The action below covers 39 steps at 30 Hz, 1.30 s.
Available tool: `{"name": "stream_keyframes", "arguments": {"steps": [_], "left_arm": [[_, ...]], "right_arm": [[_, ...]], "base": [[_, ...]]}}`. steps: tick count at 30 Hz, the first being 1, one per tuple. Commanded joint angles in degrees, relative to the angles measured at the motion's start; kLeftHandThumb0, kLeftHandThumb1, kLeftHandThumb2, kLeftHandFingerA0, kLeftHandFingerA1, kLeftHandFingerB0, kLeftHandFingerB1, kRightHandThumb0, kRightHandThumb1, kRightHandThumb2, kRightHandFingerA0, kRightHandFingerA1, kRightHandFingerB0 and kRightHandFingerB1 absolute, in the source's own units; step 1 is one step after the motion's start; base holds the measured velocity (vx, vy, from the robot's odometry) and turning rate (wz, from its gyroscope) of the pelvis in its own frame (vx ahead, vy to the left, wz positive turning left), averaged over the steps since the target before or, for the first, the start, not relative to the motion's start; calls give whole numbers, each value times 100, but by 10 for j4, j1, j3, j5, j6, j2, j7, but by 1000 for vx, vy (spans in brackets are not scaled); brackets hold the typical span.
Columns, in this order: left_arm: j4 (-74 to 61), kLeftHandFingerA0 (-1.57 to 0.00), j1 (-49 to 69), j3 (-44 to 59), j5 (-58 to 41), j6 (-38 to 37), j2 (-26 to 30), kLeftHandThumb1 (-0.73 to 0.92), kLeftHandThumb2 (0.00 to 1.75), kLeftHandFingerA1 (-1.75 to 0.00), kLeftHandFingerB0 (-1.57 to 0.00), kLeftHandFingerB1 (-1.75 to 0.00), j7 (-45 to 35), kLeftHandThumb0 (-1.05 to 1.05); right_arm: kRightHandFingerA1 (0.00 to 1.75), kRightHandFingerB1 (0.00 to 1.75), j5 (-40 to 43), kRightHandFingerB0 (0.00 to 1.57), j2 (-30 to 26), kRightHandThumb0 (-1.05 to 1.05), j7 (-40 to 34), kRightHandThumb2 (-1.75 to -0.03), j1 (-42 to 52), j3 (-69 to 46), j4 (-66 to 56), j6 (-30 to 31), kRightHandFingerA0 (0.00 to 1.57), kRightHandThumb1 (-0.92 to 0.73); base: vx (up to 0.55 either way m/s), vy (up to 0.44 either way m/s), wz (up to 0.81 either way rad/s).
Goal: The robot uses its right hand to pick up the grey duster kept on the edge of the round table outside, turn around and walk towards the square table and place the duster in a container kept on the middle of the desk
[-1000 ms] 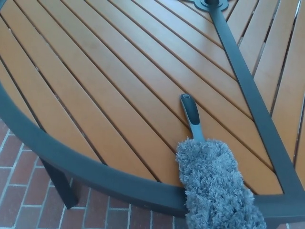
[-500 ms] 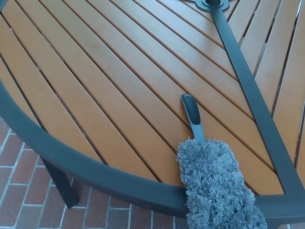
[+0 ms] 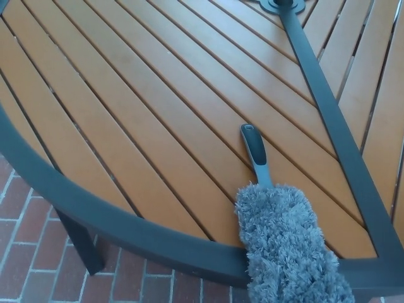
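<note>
While neither robot hand shows in the head view, the grey duster (image 3: 278, 233) lies alone at the near edge of the round table (image 3: 126, 233).

With both hands out of the picture, whether their fingers are spread, clenched or holding anything cannot be told, and nothing touches the duster. Its long axis runs from the near rim toward the table's middle, tilted slightly to picture left as it goes away (close to straight up the picture). The dark grey handle (image 3: 254, 151) points away from the camera and rests on the orange-brown slats (image 3: 158, 113); the fluffy head (image 3: 287, 249) points toward the camera, lying across the dark metal rim and hanging past it over the red brick paving (image 3: 25, 252). A dark table leg (image 3: 81, 243) stands below the rim at lower left.
</note>
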Motion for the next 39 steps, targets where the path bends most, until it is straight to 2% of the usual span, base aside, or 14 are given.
{"name": "stream_keyframes", "arguments": {"steps": [1,2,4,5,6,13,14,21,22,25,33,34,35,39], "left_arm": [[-4,-93,-2,7,-20,-62,5,51,105,-93,-87,-68,-11,-3],[-5,-94,-2,6,-19,-61,5,53,102,-93,-88,-68,-11,-4],[-6,-94,-2,5,-18,-60,5,53,102,-93,-88,-68,-10,-4],[-6,-92,0,3,-16,-63,4,53,103,-91,-87,-68,-9,-4],[-5,-94,0,2,-14,-66,4,53,104,-89,-86,-67,-7,-3],[0,-95,3,4,-16,-68,3,49,109,-95,-79,-81,-7,-2],[0,-101,5,11,-25,-68,0,47,107,-97,-90,-67,-14,-1],[-2,-97,6,10,-23,-68,1,48,105,-98,-88,-67,-9,1],[-2,-95,7,10,-22,-70,1,48,106,-97,-87,-67,-9,0],[-5,-97,9,11,-22,-75,4,49,108,-94,-88,-68,-10,-2],[-5,-99,8,14,-24,-77,6,49,106,-96,-89,-68,-8,1],[-6,-97,9,14,-23,-79,6,47,111,-94,-89,-67,-7,0],[-5,-97,10,13,-22,-82,6,46,111,-93,-89,-67,-7,0],[-5,-98,9,14,-22,-85,7,45,112,-93,-89,-68,-8,1]], "right_arm": [[77,93,239,0,-104,-104,64,-66,18,75,-176,450,2,-78],[62,60,241,7,-100,-43,61,-96,15,81,-177,459,11,-23],[62,60,244,7,-95,-43,56,-96,10,89,-180,472,11,-23],[81,91,243,4,-92,-104,56,-62,2,99,-181,482,10,-77],[70,75,241,15,-89,-100,54,-105,-7,108,-179,493,15,-56],[80,79,263,19,-69,-102,20,-62,-25,127,-178,571,32,-77],[75,74,283,21,-62,-105,5,-92,-14,124,-182,594,32,-61],[76,69,334,24,-89,-105,10,-72,15,109,-221,634,35,-88],[70,68,346,27,-100,-105,12,-117,25,104,-236,639,30,-62],[72,65,358,31,-120,-105,28,-73,32,101,-259,643,35,-87],[63,62,368,29,-142,-105,47,-119,13,112,-263,685,25,-62],[68,59,367,30,-136,-105,45,-73,12,115,-254,690,30,-86],[64,63,365,28,-125,-105,45,-116,11,119,-240,696,22,-62],[63,66,363,29,-105,-105,42,-119,0,129,-217,710,16,-65]], "base": [[0,0,0],[0,0,0],[0,0,0],[0,0,0],[0,0,0],[0,0,0],[0,0,0],[0,0,0],[0,0,0],[0,0,0],[0,0,0],[0,0,0],[0,0,0],[0,0,0]]}}
